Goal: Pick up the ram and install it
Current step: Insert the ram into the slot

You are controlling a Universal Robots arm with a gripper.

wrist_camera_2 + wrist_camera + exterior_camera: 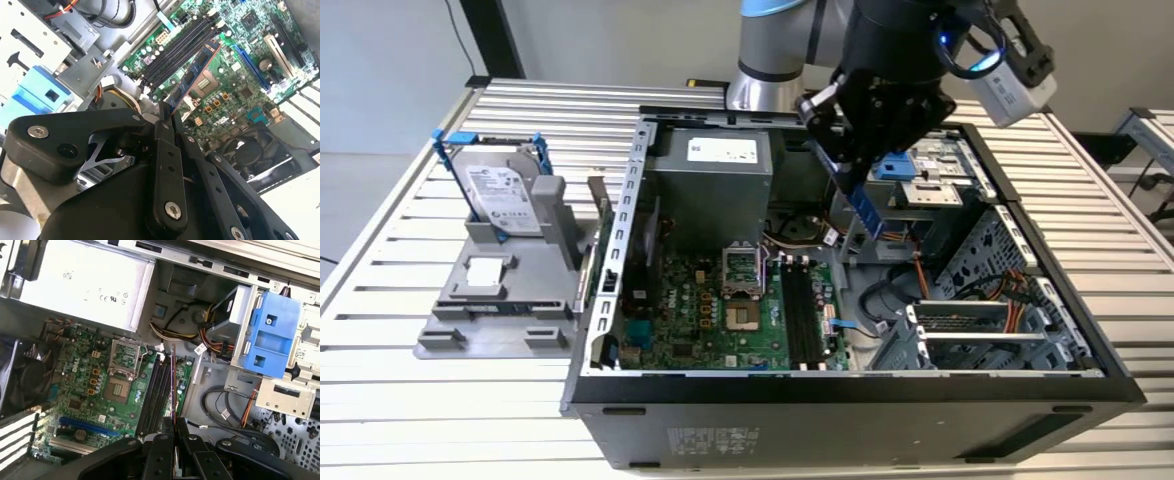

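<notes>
Here, the pincer is clamped around the middle of the ram, its fingers pressed against both flat faces of the stick. In both wrist views the ram projects from the pincer over the memory slots. It runs roughly along their length and is not seated in them.

The slots lie on the green motherboard, beside the square processor socket. Past the socket sits the silver power supply, which carries a pale label; its print is too small to read. A blue bracket is fixed among the drive bays. Part of the board lies in shadow and is hard to make out.

All of this lies inside the open case, which rests on its side. At the exterior view's left, a hard drive with blue rails stands upright on a grey fixture, well apart from the pincer; its label is likewise illegible. Case and fixture rest on a counter of slatted aluminium profiles. The arm is cut off by the frame's upper edge.
</notes>
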